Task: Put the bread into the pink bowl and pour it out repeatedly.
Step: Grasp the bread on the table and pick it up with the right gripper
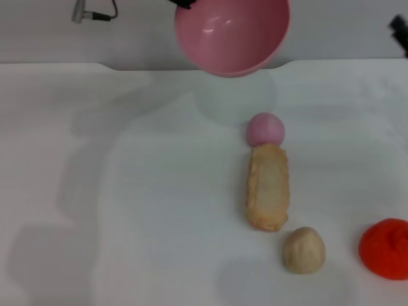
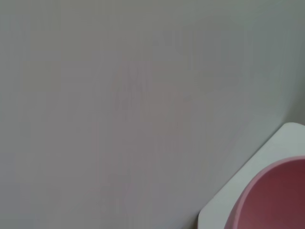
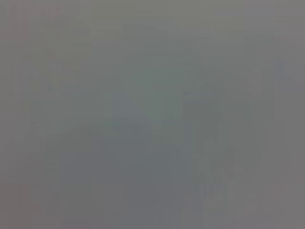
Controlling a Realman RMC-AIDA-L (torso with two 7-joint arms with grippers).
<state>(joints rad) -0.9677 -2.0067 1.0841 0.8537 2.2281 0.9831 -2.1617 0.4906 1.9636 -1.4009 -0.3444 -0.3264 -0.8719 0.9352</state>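
One bread (image 1: 268,187) flat, long axis toward the raised, tilted pink bowl (image 1: 233,35); finger state indiscernible.

White table against a plain grey wall

A white table (image 1: 127,191) fills most of the head view, its surface smooth and softly lit, with faint grey shadows lying across the left side and near the far edge. The far edge shows rounded notches. Behind it stands a bare pale grey wall (image 1: 38,38), with a small grey plug and dark cable (image 1: 89,14) on the left arm showing in front. The left wrist view shows the same wall and a rounded table corner.
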